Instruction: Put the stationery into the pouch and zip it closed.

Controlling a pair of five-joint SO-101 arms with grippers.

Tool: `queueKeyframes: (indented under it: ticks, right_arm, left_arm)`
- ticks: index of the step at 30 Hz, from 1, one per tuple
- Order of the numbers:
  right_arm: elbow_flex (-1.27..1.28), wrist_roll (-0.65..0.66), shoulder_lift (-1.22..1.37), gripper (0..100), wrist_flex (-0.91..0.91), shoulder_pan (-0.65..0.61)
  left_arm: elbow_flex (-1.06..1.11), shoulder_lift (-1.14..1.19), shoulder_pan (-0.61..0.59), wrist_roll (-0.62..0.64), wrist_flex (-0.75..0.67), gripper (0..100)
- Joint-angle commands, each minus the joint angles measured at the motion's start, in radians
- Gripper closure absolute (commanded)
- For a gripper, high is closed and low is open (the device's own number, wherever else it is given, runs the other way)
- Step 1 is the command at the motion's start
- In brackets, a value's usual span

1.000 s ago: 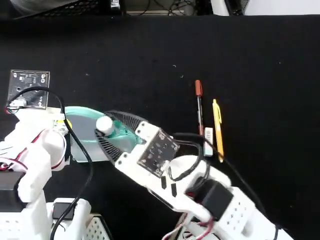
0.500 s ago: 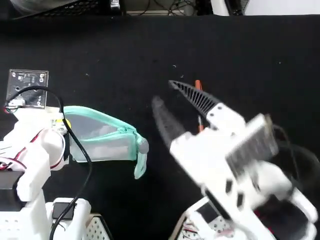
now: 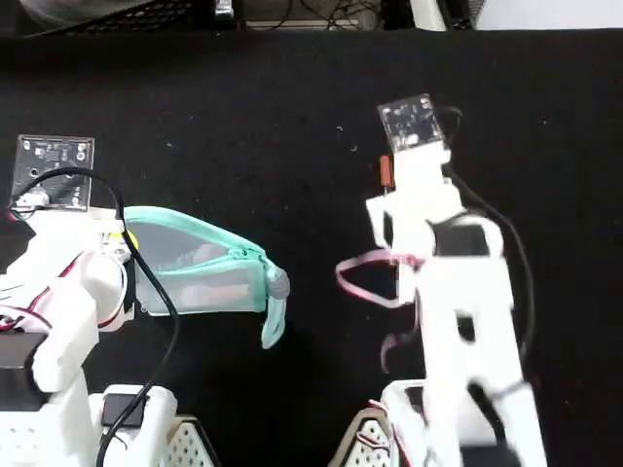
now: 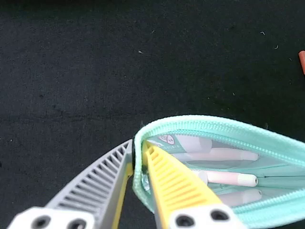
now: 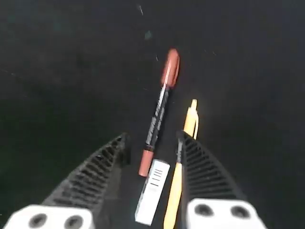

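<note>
Shifted since a second ago: right gripper (image 5: pixel 152 138), off the mouth of the pouch (image 3: pixel 195 272) and across to just right of the middle of the bench (image 3: pixel 243 88), now poised above the loose stationery. Jaws partly open there, black and ribbed, nothing pinched between them. Straddled by them, a red-brown pen (image 5: pixel 159 112) lying flat on the bench; close alongside it, a yellow pen (image 5: pixel 190 119), running just beside one jaw; between the two pens, a small white block (image 5: pixel 152 191). From above, right arm (image 3: pixel 438 282) standing over these items and covering most of them, with the capped end of the red-brown pen peeking out beside the wrist. Well apart from all that, near the bench's left edge and toward the front, the teal pouch lying on its side, unzipped, mouth gaping, its strap (image 3: pixel 275 316) trailing loose at the end facing the middle of the bench. Left released at that end since the right gripper's departure. At the other end, left gripper (image 4: pixel 138 150) on the left arm (image 3: pixel 68 302): jaws pressed together on the pouch's rim, grey one outside, yellow one inside the opening. Lying lengthwise within the pouch, several pale pens (image 4: pixel 214 155), side by side.
</note>
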Motion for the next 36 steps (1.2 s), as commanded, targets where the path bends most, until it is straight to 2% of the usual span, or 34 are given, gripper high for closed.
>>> queueKeyframes:
  ticks: [1,11,21,28,30,32,36]
  right_arm:
    - [-0.157,0.006,0.206,83.6,-0.034,0.018]
    - [-0.602,0.006,0.75,83.6,-0.032,0.017]
    - [-0.946,0.005,1.129,83.8,-0.023,0.025]
    - [-1.19,0.006,1.32,84.0,0.158,0.021]
    - [-1.267,0.011,1.363,88.2,0.221,0.023]
    - [-1.339,0.011,1.392,99.2,0.267,0.025]
    - [-1.417,0.014,1.403,98.5,0.328,0.025]
  left_arm:
    - [0.14,0.014,0.002,0.006,0.012,97]
    - [0.14,0.014,0.004,0.006,0.012,97]
    - [0.14,0.014,0.002,0.006,0.012,97]
    - [0.14,0.014,0.002,0.006,0.012,97]
    - [0.14,0.014,0.002,0.006,0.012,97]
    - [0.14,0.014,0.002,0.006,0.012,97]
    - [0.14,0.014,0.002,0.006,0.012,97]
